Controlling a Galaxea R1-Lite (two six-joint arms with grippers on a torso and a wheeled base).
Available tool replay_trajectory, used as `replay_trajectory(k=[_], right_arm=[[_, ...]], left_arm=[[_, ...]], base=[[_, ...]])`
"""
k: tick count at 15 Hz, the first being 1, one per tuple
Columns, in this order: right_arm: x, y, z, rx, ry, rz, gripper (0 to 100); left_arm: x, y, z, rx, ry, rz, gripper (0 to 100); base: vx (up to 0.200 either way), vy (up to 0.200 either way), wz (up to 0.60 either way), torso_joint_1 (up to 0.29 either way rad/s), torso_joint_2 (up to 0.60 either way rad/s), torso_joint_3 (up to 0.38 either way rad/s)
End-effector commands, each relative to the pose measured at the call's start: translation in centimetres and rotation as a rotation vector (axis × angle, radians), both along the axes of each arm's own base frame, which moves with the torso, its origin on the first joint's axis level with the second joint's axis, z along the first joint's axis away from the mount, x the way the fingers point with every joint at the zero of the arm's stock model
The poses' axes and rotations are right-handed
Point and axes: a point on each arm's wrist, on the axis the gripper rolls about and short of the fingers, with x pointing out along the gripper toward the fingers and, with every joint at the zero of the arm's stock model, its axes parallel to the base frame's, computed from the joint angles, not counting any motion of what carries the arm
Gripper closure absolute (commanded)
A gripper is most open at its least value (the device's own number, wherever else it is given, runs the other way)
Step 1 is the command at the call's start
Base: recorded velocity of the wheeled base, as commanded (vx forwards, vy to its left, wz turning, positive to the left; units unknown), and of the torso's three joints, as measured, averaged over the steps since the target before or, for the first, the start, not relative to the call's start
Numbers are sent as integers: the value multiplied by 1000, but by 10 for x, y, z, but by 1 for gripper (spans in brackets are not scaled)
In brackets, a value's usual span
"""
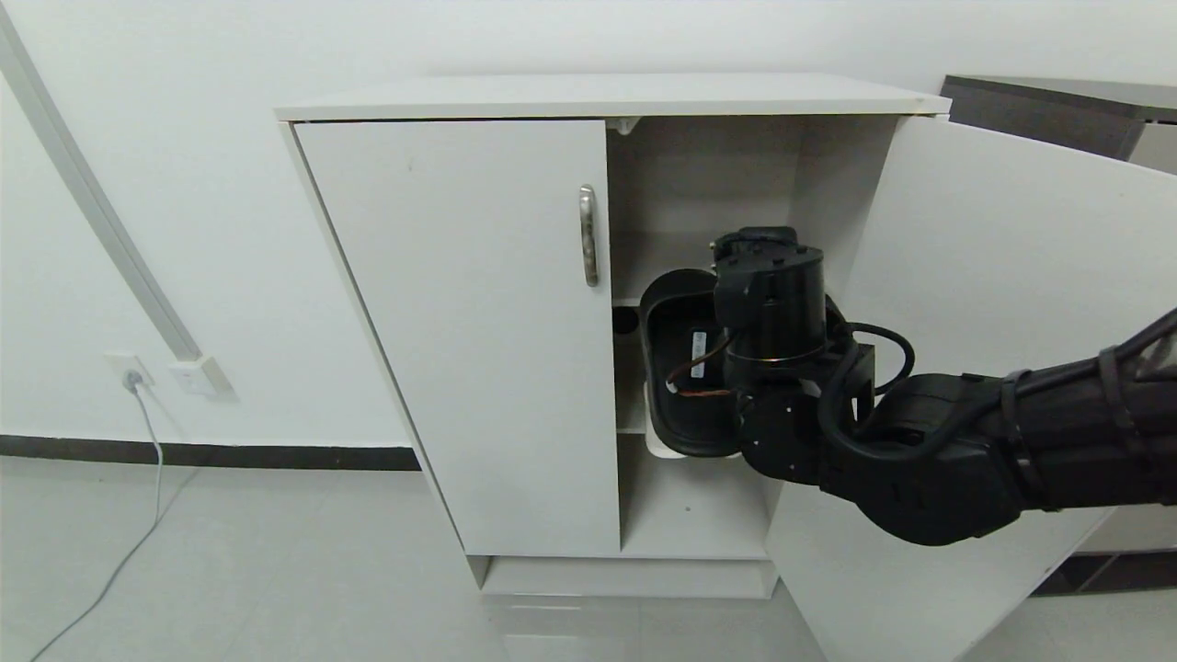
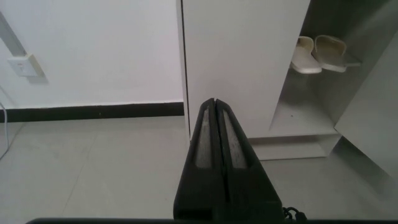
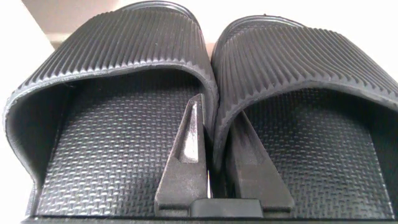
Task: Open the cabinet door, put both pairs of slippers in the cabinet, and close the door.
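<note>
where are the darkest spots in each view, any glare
Head view: the cabinet interior is shaded, and the black slippers blend into the dark right arm. Left wrist view: even light, pale slippers in shade. Right wrist view: soft sheen on ribbed straps, no glare.

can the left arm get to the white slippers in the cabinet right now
Probably not cleanly. The left pincer is shut and faces the closed left door; the white slippers sit in the open half, where the right pincer holds the black slippers.
</note>
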Motion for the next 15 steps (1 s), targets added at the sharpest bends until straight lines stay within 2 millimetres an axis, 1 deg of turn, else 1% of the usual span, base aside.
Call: replay_trajectory(k=[1, 3, 5, 8, 11, 12, 15], right_arm=[[3, -1, 0, 1, 0, -6, 100], [4, 0, 0, -1, -2, -1, 100], [4, 0, 2, -9, -6, 2, 100], [7, 0, 15, -9, -34, 0, 100], [8, 0, 16, -15, -34, 1, 100], [8, 0, 14, -18, -30, 6, 100], [7, 0, 7, -22, -8, 97, 100]], left_arm=[[0, 0, 0, 0, 1, 0, 100], [0, 0, 0, 0, 1, 0, 100], [0, 0, 0, 2, 1, 0, 100], [0, 0, 0, 2, 1, 0, 100], [0, 0, 0, 2, 1, 0, 100], [0, 0, 0, 2, 1, 0, 100], [0, 0, 0, 2, 1, 0, 100]], base=[[0, 0, 0, 0, 0, 0], [0, 0, 0, 0, 0, 0], [200, 0, 0, 2, 5, 0], [200, 0, 0, -6, -1, 7], [200, 0, 0, 4, 4, -1], [0, 0, 0, 0, 0, 0], [0, 0, 0, 0, 0, 0]])
